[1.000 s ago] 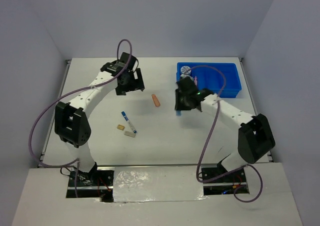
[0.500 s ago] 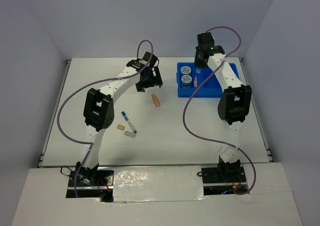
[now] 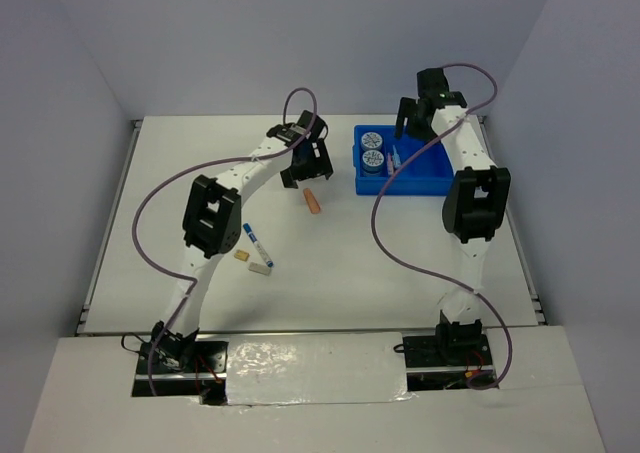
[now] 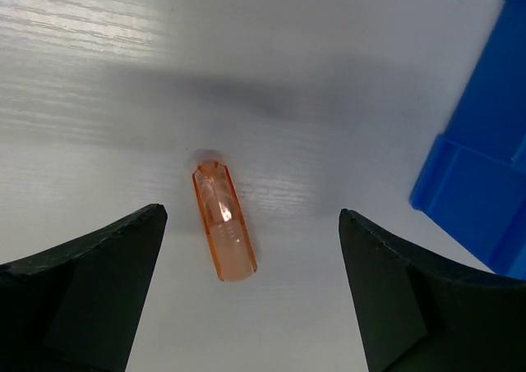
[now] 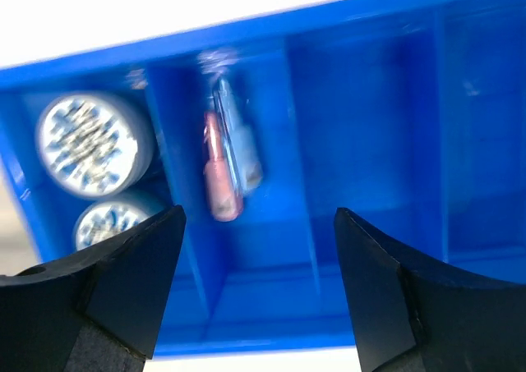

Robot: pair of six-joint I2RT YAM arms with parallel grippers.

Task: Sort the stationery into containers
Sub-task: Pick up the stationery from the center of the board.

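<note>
Orange bar (image 4: 224,222): lies flat on the white table (image 3: 180,193), near the tray's left end but apart from it, directly below the left gripper.
Handling: it is judged light, stiff and smooth, likely slippery plastic. It is best taken across its narrow width at mid-length, so that it does not pivot or squirt out.
Left gripper (image 3: 307,170): jaws are spread wide to either side of the orange bar, and nothing is held.
Right gripper (image 5: 257,224): it hangs over the tray with jaws apart and nothing between them.
Blue tray (image 5: 370,15): one is counted, divided into narrow compartments.
Patterned rolls (image 5: 92,144): two are counted, side by side in the end compartment.
Pink bar (image 5: 220,171): one, lying in the next compartment.
Light-blue bar (image 5: 238,142): one, lying against the pink bar in the same compartment.
Blue-white marker (image 3: 257,245): one, lying on the table well apart from the tray.
Beige bar (image 3: 260,268): one, just beside the marker's near end.
Tan block (image 3: 241,256): one, just left of the marker.
Left to sort: four items are seen outside the tray.
</note>
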